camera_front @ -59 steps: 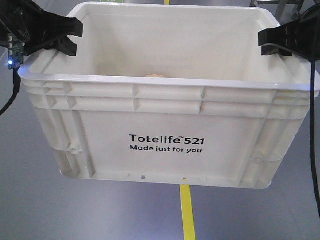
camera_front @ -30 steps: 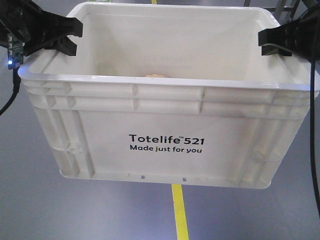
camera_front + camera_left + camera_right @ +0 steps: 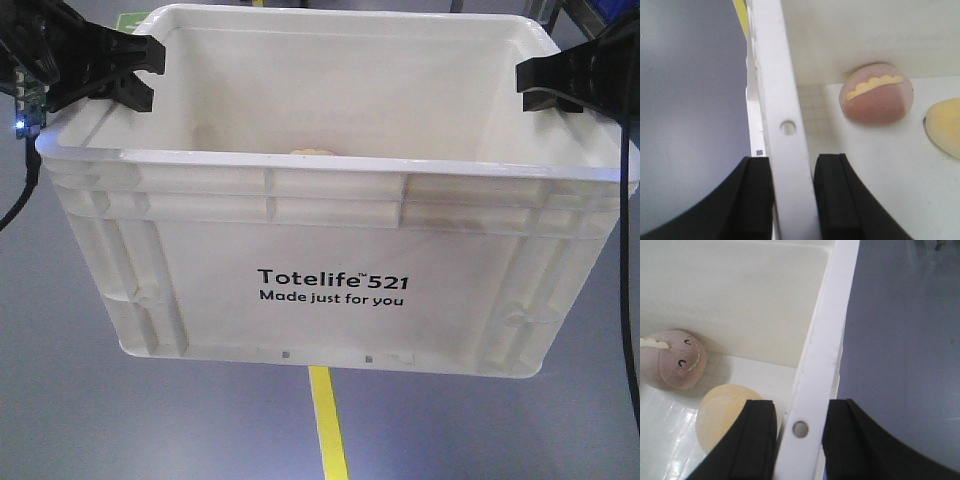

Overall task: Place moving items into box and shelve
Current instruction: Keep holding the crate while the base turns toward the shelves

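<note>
Currently, loading appears complete: a pink bun [image 3: 877, 100] and a pale yellow bun [image 3: 727, 415] lie on the bottom of the white Totelife tote [image 3: 330, 280]. The left gripper [image 3: 792, 167] and right gripper [image 3: 801, 412] each pinch an opposite rim wall, carrying the tote above the grey floor [image 3: 60, 420]. Shelving is not yet done.

The front camera faces forward and slightly down, close to the box [image 3: 330, 290], whose printed wall fills the frame. The wrist cameras look along the left fingers [image 3: 757, 200] and right fingers [image 3: 757, 440], very near opposite side rims; both show the pink lump [image 3: 876, 95] and yellow lump [image 3: 946, 125] inside
</note>
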